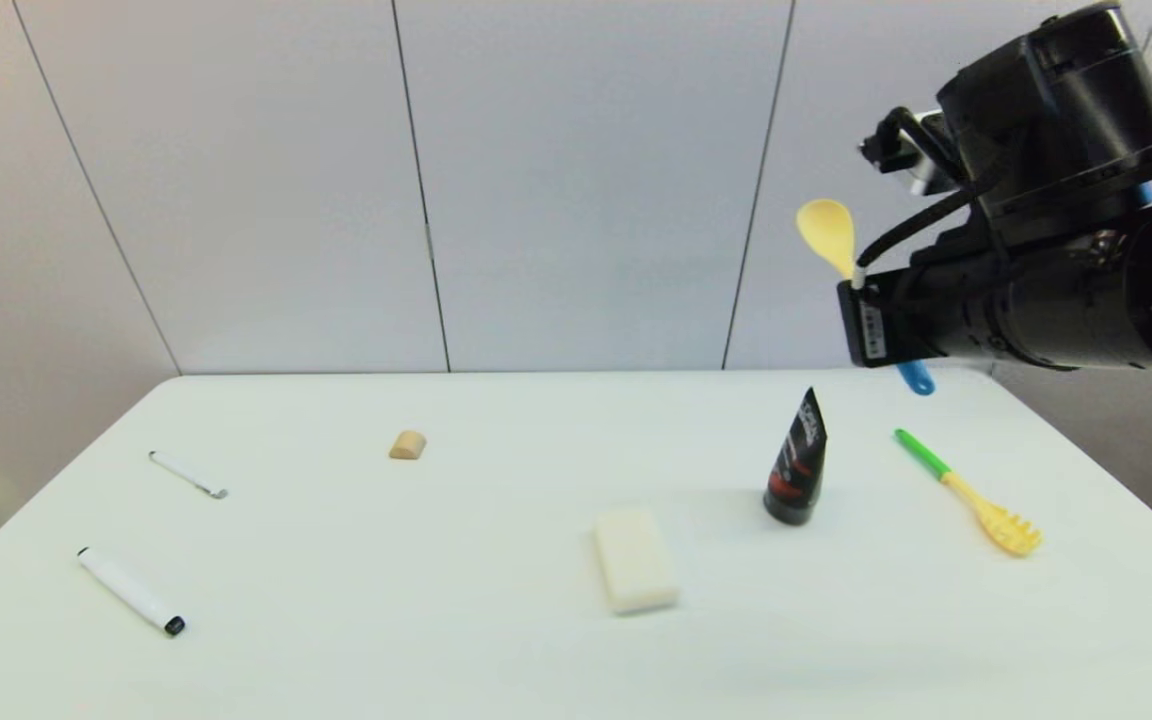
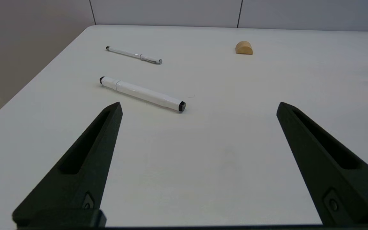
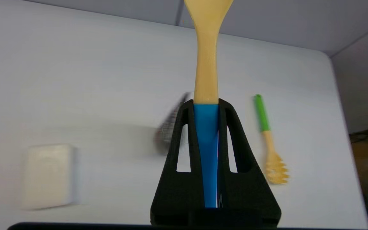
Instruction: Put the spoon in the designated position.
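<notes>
The spoon (image 1: 827, 232) is up in the air over the table's far right corner, yellow bowl up and tilted left, blue handle end (image 1: 916, 378) pointing down. My right gripper (image 1: 864, 290) is shut on its handle. The right wrist view shows the blue handle (image 3: 206, 143) pinched between the two black fingers (image 3: 235, 137), with the yellow stem (image 3: 206, 64) running out past the fingertips. My left gripper (image 2: 199, 104) hangs open low over the table's left side, holding nothing. The designated position has no mark that I can make out on the white table (image 1: 436, 650).
Below the spoon lie a yellow pasta fork with a green handle (image 1: 971, 492) and an upright black tube (image 1: 798, 462). A white block (image 1: 636, 560) sits mid-table, a wooden half-round (image 1: 407, 445) farther back, a pen (image 1: 187, 474) and a marker (image 1: 131, 590) at left.
</notes>
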`<state>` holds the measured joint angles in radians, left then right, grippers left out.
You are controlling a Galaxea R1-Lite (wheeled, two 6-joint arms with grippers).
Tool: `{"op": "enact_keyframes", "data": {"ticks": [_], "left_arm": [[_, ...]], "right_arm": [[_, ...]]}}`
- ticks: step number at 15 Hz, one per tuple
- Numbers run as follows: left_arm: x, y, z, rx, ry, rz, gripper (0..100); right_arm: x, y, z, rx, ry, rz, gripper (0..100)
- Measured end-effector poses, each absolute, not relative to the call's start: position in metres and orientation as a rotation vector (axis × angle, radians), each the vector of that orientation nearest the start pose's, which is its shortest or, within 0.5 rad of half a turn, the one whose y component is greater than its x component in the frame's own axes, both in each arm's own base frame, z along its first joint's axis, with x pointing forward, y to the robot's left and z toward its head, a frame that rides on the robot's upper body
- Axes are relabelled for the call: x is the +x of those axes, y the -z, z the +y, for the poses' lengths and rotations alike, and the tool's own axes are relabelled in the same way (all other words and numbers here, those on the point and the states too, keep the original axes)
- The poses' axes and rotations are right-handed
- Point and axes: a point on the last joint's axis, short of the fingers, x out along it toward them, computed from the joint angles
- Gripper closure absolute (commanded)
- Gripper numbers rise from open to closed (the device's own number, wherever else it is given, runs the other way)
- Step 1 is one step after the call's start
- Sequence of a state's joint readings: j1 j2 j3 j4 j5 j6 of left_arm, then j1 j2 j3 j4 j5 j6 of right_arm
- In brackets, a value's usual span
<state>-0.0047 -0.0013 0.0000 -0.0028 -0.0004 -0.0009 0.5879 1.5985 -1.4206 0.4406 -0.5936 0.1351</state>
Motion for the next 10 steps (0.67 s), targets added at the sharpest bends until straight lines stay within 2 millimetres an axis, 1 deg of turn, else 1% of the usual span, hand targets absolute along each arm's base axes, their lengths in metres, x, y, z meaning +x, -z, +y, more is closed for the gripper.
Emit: {"op": "enact_keyframes", "data": {"ticks": [2,3,7,10], "left_arm": [[-0.023,-0.076,0.000,-0.001,0.004,-0.004,0],[-0.023,-0.076,0.000,-0.001,0.005,-0.004,0],[-0.023,-0.076,0.000,-0.001,0.004,-0.004,0],[-0.023,-0.076,0.000,-0.001,0.005,-0.004,0]], "right_arm": [[0.237,-0.283,0.122,-0.242,0.054,0.539,100],[0.236,-0.281,0.116,-0.238,0.045,0.550,100],[0.232,-0.273,0.101,-0.218,0.013,0.597,100],[0.236,-0.264,0.087,-0.213,0.026,0.641,100]]}}
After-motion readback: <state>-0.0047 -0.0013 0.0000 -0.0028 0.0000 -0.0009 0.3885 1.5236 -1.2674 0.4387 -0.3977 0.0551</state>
